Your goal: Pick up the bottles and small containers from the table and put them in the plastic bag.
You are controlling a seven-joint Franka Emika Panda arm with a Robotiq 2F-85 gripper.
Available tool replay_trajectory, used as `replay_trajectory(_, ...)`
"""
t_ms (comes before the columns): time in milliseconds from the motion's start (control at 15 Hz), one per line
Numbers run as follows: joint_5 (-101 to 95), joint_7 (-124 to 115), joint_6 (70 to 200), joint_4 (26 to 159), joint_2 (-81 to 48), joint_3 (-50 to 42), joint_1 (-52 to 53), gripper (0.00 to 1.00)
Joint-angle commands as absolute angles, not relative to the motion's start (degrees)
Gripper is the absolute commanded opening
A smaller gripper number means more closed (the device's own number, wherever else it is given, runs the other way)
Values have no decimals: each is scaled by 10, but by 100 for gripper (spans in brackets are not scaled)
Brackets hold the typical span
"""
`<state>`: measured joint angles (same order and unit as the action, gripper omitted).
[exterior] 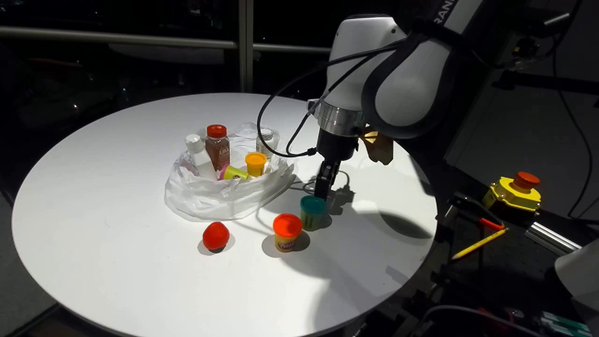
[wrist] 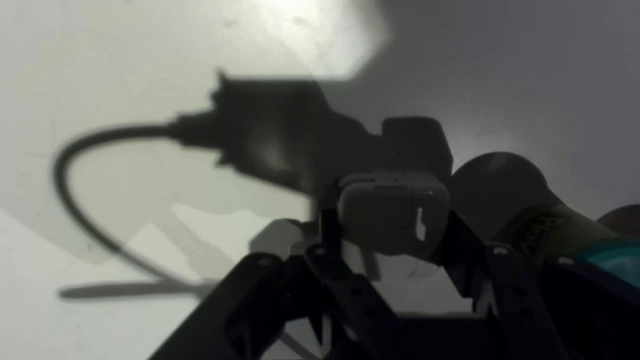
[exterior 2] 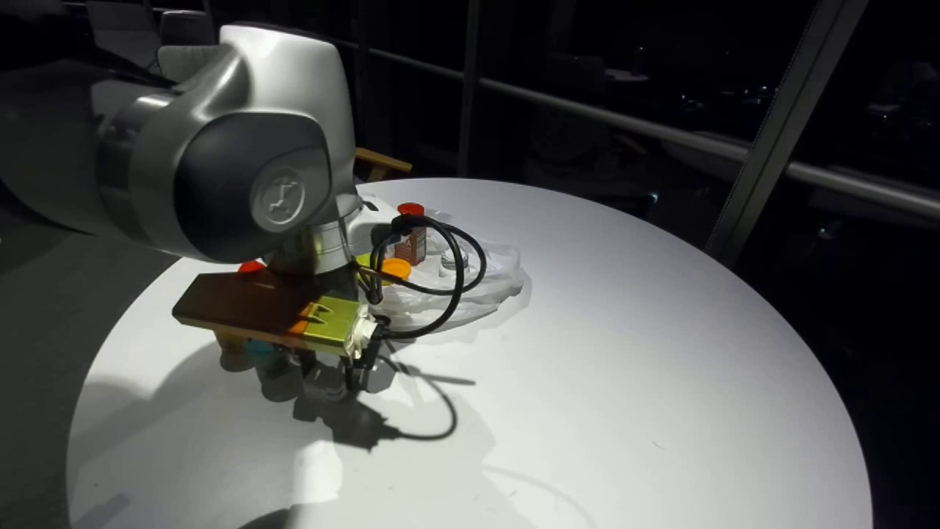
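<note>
My gripper (exterior: 323, 187) points down at the table, its fingers against both sides of a small white container (wrist: 380, 215). That container also shows in an exterior view (exterior 2: 325, 383), at or just above the tabletop. Close beside stands a teal-lidded tub (exterior: 312, 217), then an orange-red-lidded tub (exterior: 286, 234). A red roundish item (exterior: 216, 236) sits farther off. The open white plastic bag (exterior: 192, 201) holds a white bottle (exterior: 201, 159), a brown red-capped bottle (exterior: 218, 152), another white bottle (exterior: 265, 142), an orange-lidded tub (exterior: 256, 164) and a yellow tub (exterior: 235, 172).
All stands on a round white table (exterior: 117, 271). A loose cable (exterior 2: 455, 279) loops from the wrist near the bag. A yellow emergency stop (exterior: 512, 194) and a pencil (exterior: 480, 243) lie on a dark surface beside the table.
</note>
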<state>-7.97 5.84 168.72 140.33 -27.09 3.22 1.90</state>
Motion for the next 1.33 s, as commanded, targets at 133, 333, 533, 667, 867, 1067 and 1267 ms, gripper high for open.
replay_trajectory(133,-82,21,1716,1431,-231,-14,61,26)
replay_trajectory(333,-69,-22,1702,1429,-202,-26,87,26)
replay_trajectory(533,-24,-40,1711,1410,-183,28,66,26)
replay_trajectory(667,7,-47,1715,1386,-182,52,61,26)
replay_trajectory(867,64,-49,1749,1343,-199,91,45,26)
replay_trajectory(1067,104,-51,1789,1293,-235,118,28,26)
replay_trajectory(1267,110,-61,1823,1249,-273,118,25,26)
